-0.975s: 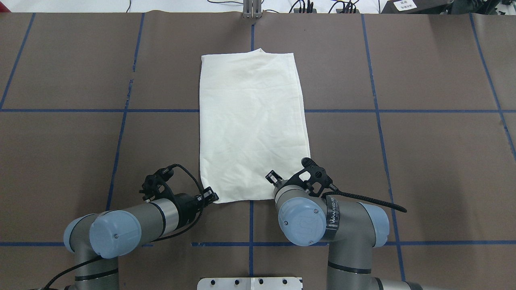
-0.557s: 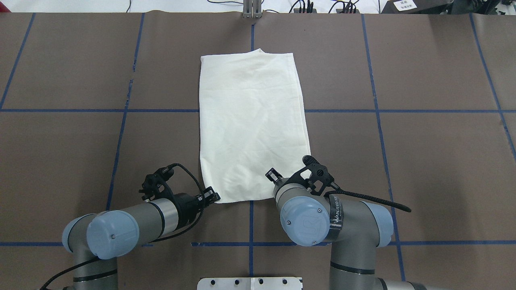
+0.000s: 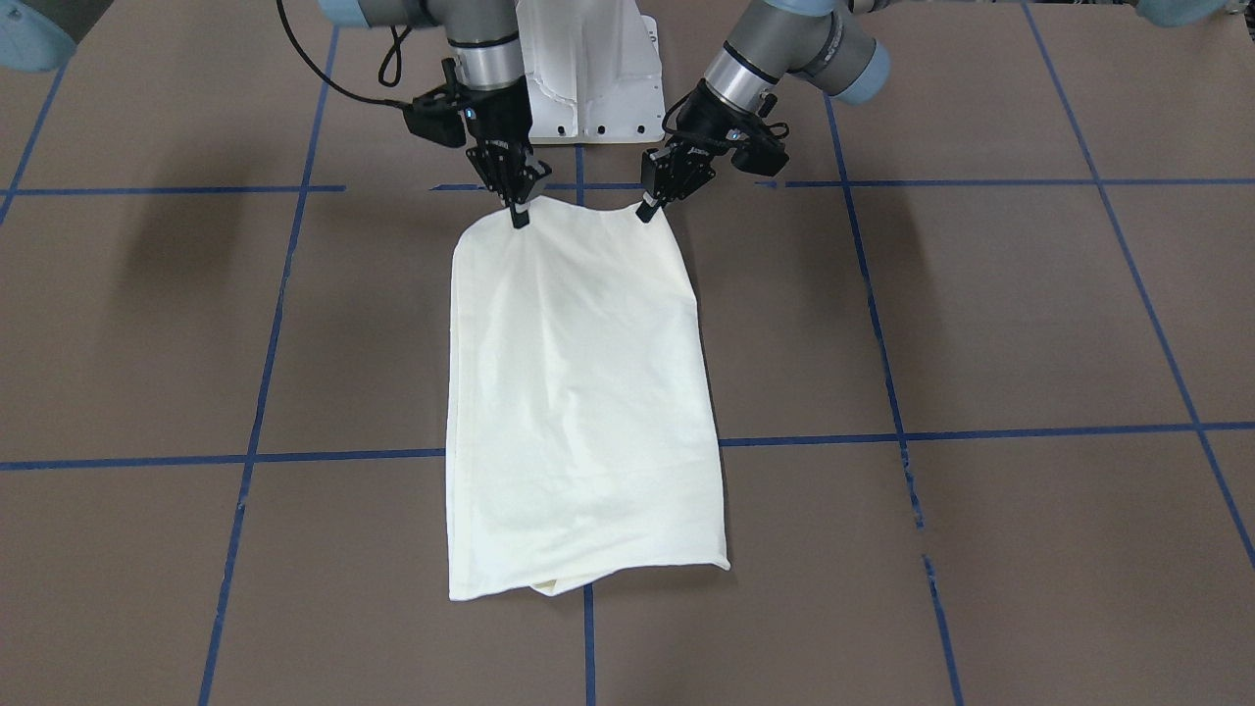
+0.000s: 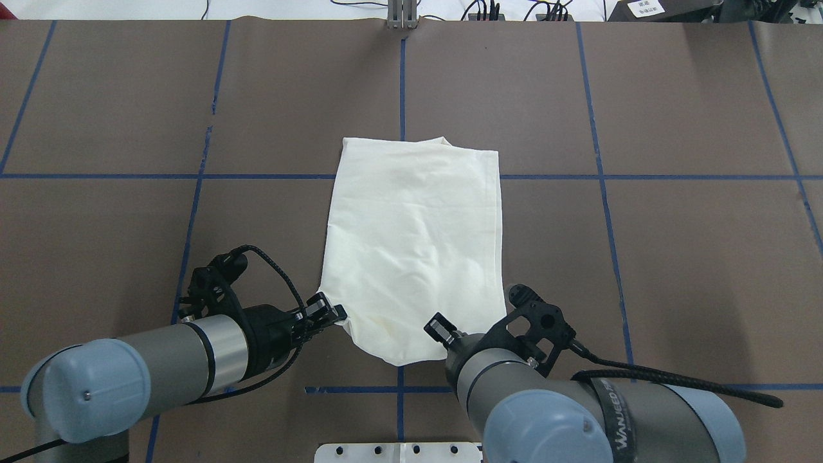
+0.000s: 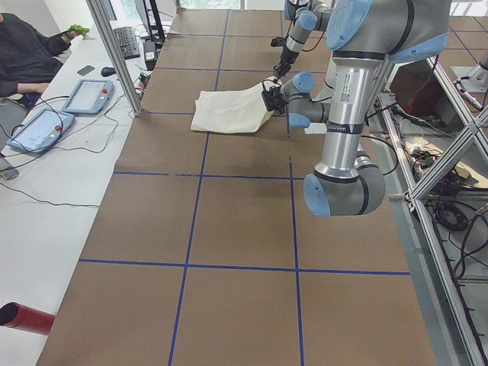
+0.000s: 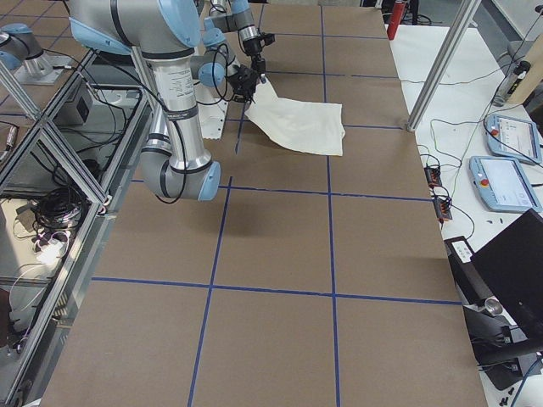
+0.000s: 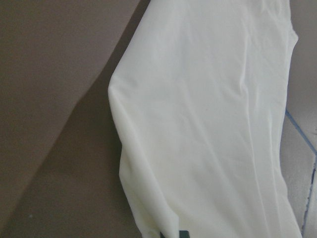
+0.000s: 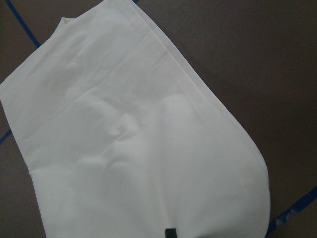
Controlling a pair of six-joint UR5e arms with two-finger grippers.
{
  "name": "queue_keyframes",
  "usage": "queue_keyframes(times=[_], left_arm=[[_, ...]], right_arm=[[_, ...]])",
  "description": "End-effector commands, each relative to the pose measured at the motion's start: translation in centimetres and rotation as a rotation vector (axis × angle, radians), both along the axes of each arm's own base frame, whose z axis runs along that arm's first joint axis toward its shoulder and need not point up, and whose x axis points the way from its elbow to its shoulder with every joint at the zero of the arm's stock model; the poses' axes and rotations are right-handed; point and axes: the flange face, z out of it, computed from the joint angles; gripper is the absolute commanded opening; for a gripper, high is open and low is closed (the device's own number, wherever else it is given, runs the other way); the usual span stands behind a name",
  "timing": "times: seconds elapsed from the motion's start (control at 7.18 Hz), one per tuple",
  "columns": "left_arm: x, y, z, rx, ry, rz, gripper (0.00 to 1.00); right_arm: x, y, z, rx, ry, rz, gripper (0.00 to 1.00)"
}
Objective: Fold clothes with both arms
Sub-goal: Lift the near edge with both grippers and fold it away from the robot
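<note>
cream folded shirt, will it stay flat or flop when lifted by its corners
Probably floppy: the folded cream fabric shirt bows between the left gripper and right gripper. Likely light: two corner pinches hold its edge up. Wrinkles suggest soft cloth.

The T-shirt (image 4: 418,244) is showing plain cream all over. The bench (image 4: 675,257) is showing dull brown under a grid of blue tape lines (image 4: 643,177). The left arm (image 4: 161,360) and right arm (image 4: 643,411) are showing grey and silver with light blue caps, and the left gripper (image 4: 337,313) and right gripper (image 4: 437,326) are showing black.

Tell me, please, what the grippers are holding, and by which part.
The folded T-shirt: left gripper and right gripper each pinch one end of its robot-side edge.
</note>
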Motion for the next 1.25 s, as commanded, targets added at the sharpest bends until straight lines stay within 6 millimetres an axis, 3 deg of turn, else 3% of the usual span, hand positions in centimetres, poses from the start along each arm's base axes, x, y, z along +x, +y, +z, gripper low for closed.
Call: queue_keyframes(times=[0.0,0.14,0.28,0.56,0.7,1.11], left_arm=[[-1.8,1.3,-4.0,-0.022,-0.042,0.070,0.00],[-1.2,0.9,-5.4,0.004,-0.076,0.074,0.00],[-1.8,-1.1,-6.9,0.101,-0.103,0.053,0.00],[-0.8,-6.7,-6.3,0.150,-0.182,-0.023,0.00],[-0.2,-9.7,-5.5,0.146,-0.217,-0.061,0.00],[3.9,-17.8,-4.5,0.173,-0.319,-0.110,0.00]], right_arm=[[-0.3,1.1,0.3,-0.002,0.032,-0.007,0.00],[-1.1,-0.7,1.4,0.003,0.069,0.019,0.00],[-0.7,-2.7,1.7,0.000,0.082,0.055,0.00],[-0.3,-6.7,0.8,0.021,0.096,0.102,0.00],[-1.3,-9.5,0.2,0.025,0.119,0.132,0.00],[-4.5,-17.1,3.3,0.026,0.125,0.160,0.00]])
